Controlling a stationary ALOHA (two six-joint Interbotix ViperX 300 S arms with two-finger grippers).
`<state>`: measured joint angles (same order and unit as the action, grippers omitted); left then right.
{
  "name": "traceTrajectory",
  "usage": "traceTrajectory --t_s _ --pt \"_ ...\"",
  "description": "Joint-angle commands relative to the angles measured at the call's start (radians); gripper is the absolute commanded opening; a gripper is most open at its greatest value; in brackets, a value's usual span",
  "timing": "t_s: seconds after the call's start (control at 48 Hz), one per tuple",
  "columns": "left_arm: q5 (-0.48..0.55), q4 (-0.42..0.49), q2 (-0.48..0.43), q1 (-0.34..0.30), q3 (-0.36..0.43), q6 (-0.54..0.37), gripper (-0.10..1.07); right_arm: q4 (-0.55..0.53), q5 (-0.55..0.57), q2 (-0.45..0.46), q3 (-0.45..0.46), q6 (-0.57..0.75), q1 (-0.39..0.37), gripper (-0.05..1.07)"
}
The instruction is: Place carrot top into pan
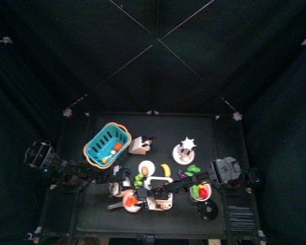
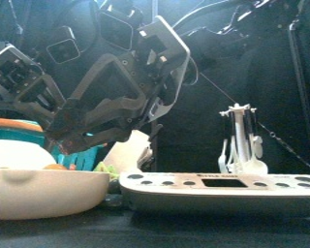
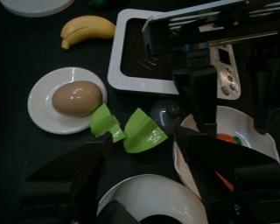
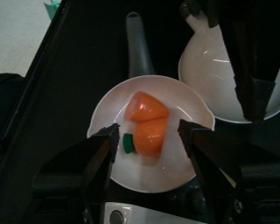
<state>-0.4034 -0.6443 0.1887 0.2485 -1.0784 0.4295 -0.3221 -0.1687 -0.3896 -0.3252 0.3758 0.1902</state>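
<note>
Right pincer gapes wide over the pan; orange carrot top, green-tipped, lies inside; left pincer's state unclear.

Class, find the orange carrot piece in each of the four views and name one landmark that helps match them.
Top view: orange piece in the white pan.
Front view: orange bit just above the white pan's rim.
Left wrist view: orange speck in the white pan.
Right wrist view: orange carrot piece in the pan, centre.
Shared landmark: the white pan.
</note>
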Motion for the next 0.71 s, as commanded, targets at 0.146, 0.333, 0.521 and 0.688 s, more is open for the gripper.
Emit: traceTrajectory --t_s 0.146,0.333,0.521,0.688 --pt "0.009 0.095 0.058 -0.058 0.037 0.017 0.93 0.0 -0.006 0.117 -0.054 -0.011 -0.006 0.9" --pt "0.032 0.11 0.095 -0.092 0.046 0.028 0.93 -0.002 -0.012 0.227 -0.137 -0.012 -0.006 0.9" --pt "0.149 0.118 0.087 -0.121 0.091 0.028 0.93 -0.002 -0.012 0.316 -0.218 -0.011 -0.011 0.9" --pt "0.411 0.123 0.026 -0.189 0.207 0.026 0.93 0.005 -0.011 0.397 -0.308 -0.008 -0.02 0.9"
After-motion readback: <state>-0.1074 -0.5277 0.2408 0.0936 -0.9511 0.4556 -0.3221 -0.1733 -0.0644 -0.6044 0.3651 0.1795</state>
